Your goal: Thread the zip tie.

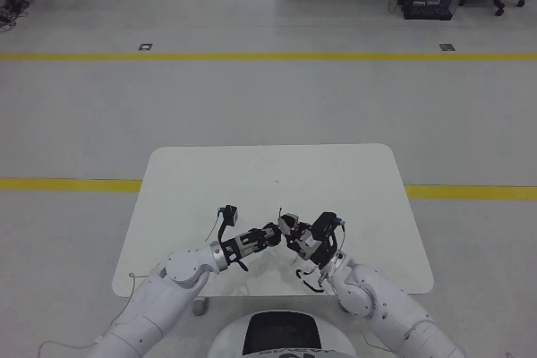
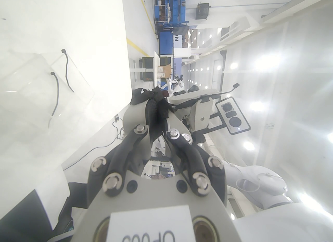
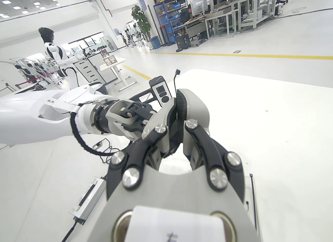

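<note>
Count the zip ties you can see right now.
3. One zip tie sticks out of the shut right hand; the other two zip ties lie side by side on a clear tray on the table. More may be hidden.

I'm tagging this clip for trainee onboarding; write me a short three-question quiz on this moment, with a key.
1. True or false: the head of the zip tie sticks up out of the right gripper.
2. Where does the left gripper meet the right one? A) above the near half of the table B) above its far edge C) over the floor beside it
3. Fill in: the loose zip ties lying flat beyond the left gripper number ____.
Key: 1 true; 2 A; 3 two.
</note>
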Action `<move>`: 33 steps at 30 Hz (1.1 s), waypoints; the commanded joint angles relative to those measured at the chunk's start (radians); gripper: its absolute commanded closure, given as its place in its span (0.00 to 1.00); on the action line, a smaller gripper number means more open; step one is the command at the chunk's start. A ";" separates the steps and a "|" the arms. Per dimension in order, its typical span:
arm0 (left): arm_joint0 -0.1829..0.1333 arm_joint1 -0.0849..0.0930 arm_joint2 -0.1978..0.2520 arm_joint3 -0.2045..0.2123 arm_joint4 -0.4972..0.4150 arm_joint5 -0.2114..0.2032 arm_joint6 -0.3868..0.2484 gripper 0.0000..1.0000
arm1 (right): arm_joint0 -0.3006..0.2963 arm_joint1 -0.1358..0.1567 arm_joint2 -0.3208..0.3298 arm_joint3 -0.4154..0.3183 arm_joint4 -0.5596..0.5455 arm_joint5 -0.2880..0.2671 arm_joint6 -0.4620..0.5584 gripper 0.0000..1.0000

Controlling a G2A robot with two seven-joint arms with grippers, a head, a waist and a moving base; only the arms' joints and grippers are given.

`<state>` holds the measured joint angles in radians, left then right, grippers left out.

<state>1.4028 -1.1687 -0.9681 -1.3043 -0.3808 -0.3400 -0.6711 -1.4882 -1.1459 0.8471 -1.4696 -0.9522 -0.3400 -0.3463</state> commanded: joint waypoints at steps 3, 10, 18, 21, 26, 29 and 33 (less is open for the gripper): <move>0.000 0.000 0.000 0.000 0.000 0.000 0.000 1.00 | 0.001 0.000 0.003 0.008 0.009 0.000 -0.003 1.00; 0.000 0.000 0.000 0.000 0.000 0.000 0.000 1.00 | 0.000 -0.001 0.013 0.021 0.026 0.000 -0.004 1.00; 0.000 0.000 0.000 0.000 0.000 0.000 0.000 1.00 | -0.006 -0.002 0.025 0.037 0.040 0.000 -0.004 1.00; 0.000 0.000 0.000 0.000 0.000 0.000 0.000 1.00 | -0.007 -0.003 0.026 0.042 0.044 0.000 0.001 1.00; 0.000 0.000 0.000 0.000 0.000 0.000 0.000 1.00 | -0.005 -0.006 0.023 0.048 0.052 0.000 0.012 1.00; 0.000 0.000 0.000 0.000 0.000 0.000 0.000 1.00 | -0.002 -0.007 0.019 0.051 0.055 0.000 0.019 1.00; 0.000 0.000 0.000 0.000 0.000 0.000 0.000 1.00 | 0.002 -0.008 0.014 0.054 0.058 0.000 0.026 1.00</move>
<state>1.4028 -1.1687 -0.9681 -1.3043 -0.3808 -0.3400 -0.6711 -1.4871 -1.1536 0.8620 -1.4164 -0.8945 -0.3400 -0.3215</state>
